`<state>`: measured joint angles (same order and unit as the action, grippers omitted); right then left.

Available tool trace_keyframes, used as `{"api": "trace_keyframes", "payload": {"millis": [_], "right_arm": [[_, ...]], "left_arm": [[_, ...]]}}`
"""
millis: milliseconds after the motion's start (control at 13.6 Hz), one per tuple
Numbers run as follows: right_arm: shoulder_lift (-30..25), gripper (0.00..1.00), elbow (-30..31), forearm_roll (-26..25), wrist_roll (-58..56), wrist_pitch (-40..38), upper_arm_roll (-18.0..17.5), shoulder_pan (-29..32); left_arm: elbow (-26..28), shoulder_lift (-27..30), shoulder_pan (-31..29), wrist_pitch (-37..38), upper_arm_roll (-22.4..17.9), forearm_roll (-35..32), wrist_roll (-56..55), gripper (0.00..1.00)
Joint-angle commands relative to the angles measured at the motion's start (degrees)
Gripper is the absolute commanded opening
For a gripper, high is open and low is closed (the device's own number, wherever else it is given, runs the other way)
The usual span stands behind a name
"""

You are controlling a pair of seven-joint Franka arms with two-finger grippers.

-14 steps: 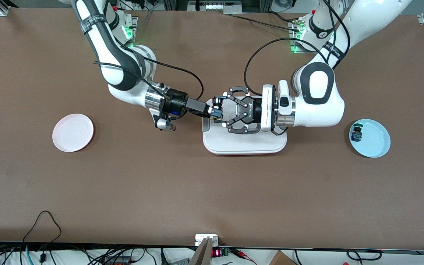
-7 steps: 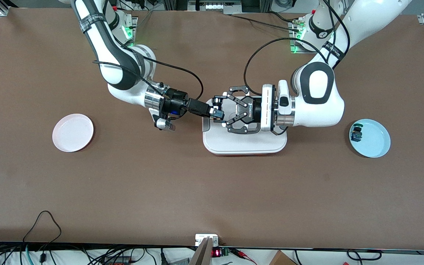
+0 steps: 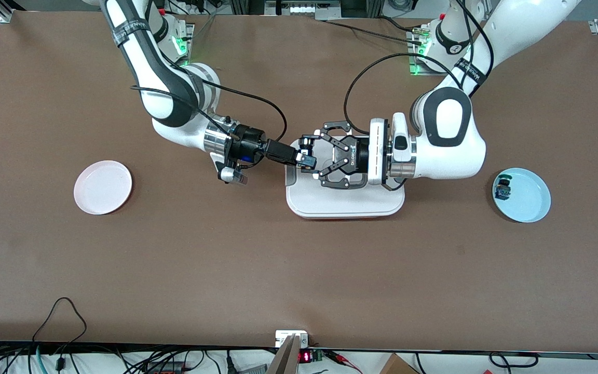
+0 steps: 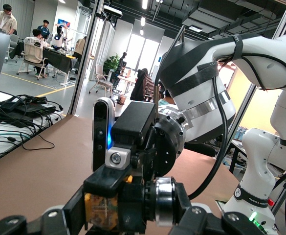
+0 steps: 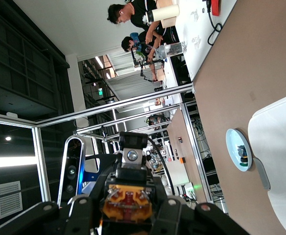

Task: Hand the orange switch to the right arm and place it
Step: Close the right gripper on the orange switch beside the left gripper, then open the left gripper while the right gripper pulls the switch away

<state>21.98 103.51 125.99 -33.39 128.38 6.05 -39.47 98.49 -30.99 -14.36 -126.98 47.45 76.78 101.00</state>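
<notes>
The orange switch [image 4: 101,210] hangs between both grippers over the white tray [image 3: 345,205]. My left gripper [image 3: 311,157], with open-linkage fingers, is shut on it lengthwise: one pad is on the tan-orange block, the other past the silver ring [image 4: 165,200]. The orange cap is hidden. My right gripper [image 3: 305,159], slim and black, meets it head-on, and its fingers lie tight against the tan-orange block [image 5: 128,205] from above and below. In the front view the switch is almost hidden by the fingers.
A pale pink plate [image 3: 103,187] lies toward the right arm's end. A light blue plate [image 3: 532,202] toward the left arm's end holds the blue-and-green small switch [image 3: 502,190]. Cables run along the table's edge nearest the front camera.
My right gripper has slid a little farther toward the left gripper, onto the switch. The left arm has not moved.
</notes>
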Motion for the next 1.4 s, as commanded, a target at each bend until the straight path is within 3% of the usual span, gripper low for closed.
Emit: {"api": "trace_keyframes", "payload": {"millis": [0,442,662,810,1104,1325], "right_arm": [[-1.1,0.00,0.2,1.0,-1.3,0.5,0.5,-0.4],[-1.1,0.00,-0.2,0.0,-1.0,-0.5,0.9,1.8],[-0.8,0.00,-0.2,-5.6,0.3,-6.4,0.9,6.5],[-0.4,0.00,-0.2,-13.3,2.0,-10.9,0.9,11.0],[-0.2,0.00,-2.6,-35.1,4.0,-16.5,0.9,19.4],[-0.4,0.00,-3.0,-51.2,3.8,-17.1,0.9,23.7]], "left_arm": [[1.6,2.9,-0.8,-0.5,1.0,2.0,1.0,1.00],[1.6,3.2,-2.1,0.2,0.9,1.7,-0.1,1.00],[1.5,3.1,-4.1,5.0,0.4,-0.9,-2.1,1.00],[1.4,3.1,-6.9,9.5,0.4,-7.8,-6.4,1.00],[-0.6,3.1,-12.4,22.3,0.4,-26.3,-24.8,1.00],[-5.0,2.4,-15.2,33.0,-0.1,-41.0,-40.1,1.00]]}}
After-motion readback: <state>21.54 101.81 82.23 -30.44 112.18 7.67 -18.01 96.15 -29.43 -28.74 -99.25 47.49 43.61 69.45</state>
